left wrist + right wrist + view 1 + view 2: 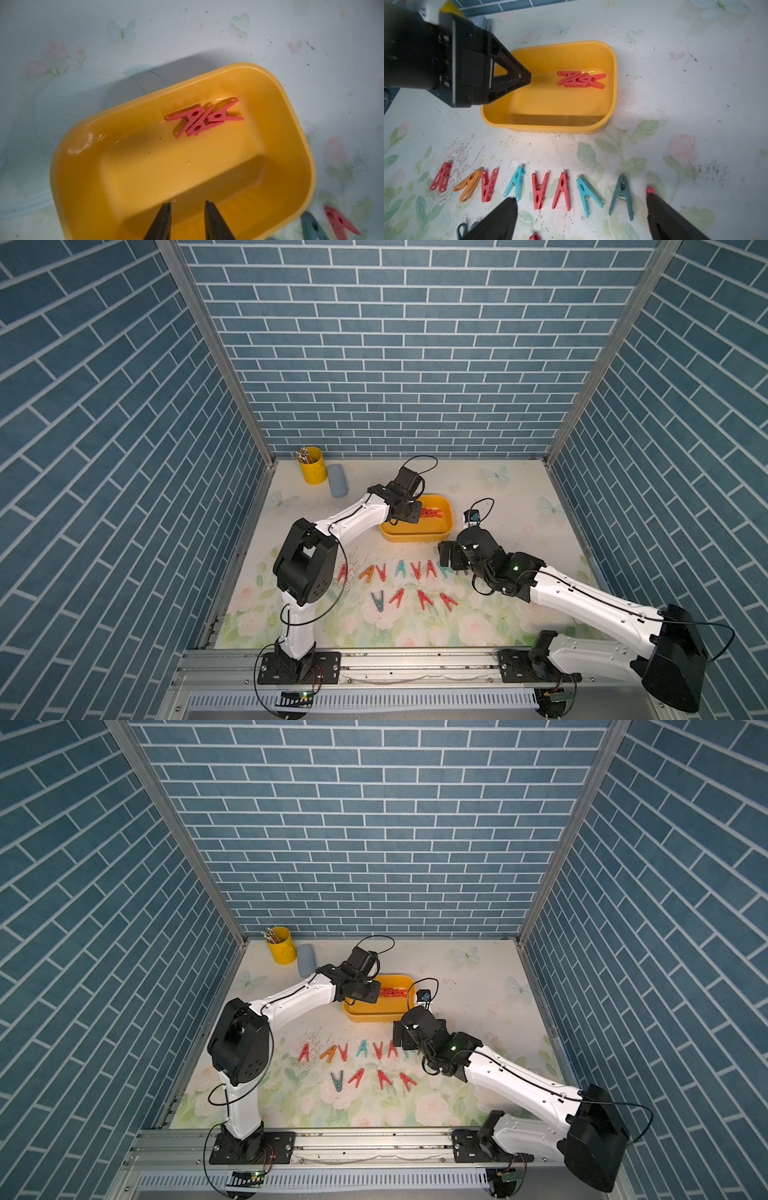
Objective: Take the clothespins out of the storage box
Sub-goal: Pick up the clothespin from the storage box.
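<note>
Pegs in the storage box point(79, 166): a small knot of red clothespins point(204, 117), three or four as far as I can tell, lying flat and crossed over one another near its far long wall, toward the right end. The box sits mid-worktop point(511, 506), behind two rows of pegs point(542, 191) set out toward the front edge. My left gripper point(187, 204) hangs over the box's left half, fingers a little apart, nothing between them, short of the knot. My right gripper point(580, 195) gapes wide and empty above the farther row. Judgement: light, stiff, slick plastic on a glossy floor, so they will likely skate if nudged, and the tangled legs may drag a neighbour up. Best hold looks like the leg end pointing toward my left gripper, pinched across its flat faces. Squeezing both tails would spring the peg open.
</note>
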Robot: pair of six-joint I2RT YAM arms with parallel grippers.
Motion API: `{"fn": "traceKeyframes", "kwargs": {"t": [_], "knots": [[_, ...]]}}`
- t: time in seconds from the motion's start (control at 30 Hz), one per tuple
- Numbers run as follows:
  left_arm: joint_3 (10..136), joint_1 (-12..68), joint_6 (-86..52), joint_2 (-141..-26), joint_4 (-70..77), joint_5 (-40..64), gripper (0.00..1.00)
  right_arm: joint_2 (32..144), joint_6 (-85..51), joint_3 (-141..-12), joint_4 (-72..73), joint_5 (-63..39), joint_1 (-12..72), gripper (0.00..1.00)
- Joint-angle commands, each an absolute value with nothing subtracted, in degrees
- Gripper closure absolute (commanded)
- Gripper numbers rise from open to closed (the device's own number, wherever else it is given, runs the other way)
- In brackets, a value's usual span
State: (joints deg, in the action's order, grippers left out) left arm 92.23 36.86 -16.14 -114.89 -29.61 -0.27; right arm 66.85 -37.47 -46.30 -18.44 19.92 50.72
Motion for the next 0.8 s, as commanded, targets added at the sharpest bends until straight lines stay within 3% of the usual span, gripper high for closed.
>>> {"fn": "traceKeyframes", "kwargs": {"t": [0.0,0.37,0.77], "knots": [[95.7,37.0,-12.7,-118.6,-32.0,-2.8,0.73,68.4,-33.8,-48.6,-15.9,17.7,49.0,0.00],[101.3,37.0,-8.9,-126.8,-30.0,-4.6,0.78,71.2,-31.8,-49.8,-14.3,13.4,43.4,0.01],[106.2,36.2,-6.2,-132.7,-29.4,-3.4,0.74,73.7,-31.5,-50.7,-14.6,10.9,40.5,0.00]]}}
